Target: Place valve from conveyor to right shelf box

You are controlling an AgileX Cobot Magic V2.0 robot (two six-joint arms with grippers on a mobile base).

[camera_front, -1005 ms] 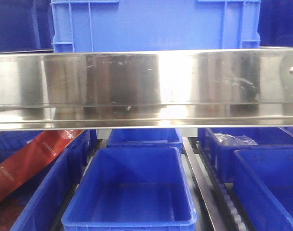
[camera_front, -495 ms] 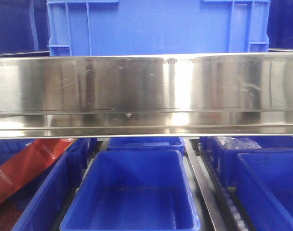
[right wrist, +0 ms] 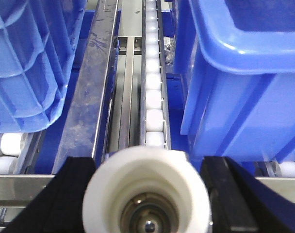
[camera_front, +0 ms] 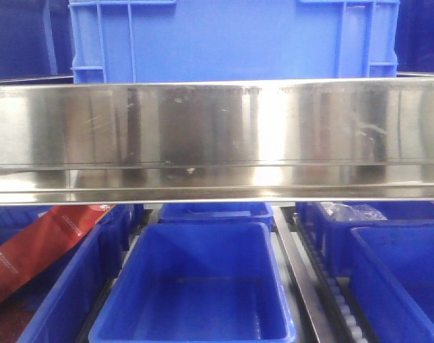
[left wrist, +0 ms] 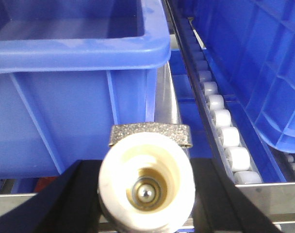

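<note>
Left gripper (left wrist: 145, 204) squeezes a white valve (left wrist: 145, 165) between its black fingers (left wrist: 60, 199); right gripper (right wrist: 147, 208) squeezes a second white valve (right wrist: 147, 179) the same way
The conveyor is not in sight. Both valves sit low at the shelf front, likely so they can go up over a blue box (right wrist: 235, 87) wall. The front view shows the shiny rail (camera_front: 217, 136) and open middle box (camera_front: 195, 286), but no arms

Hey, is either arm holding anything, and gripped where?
Both seem to be. The left gripper holds a white valve by its round sides between its fingers; the right gripper grips a second white valve likewise.
</note>
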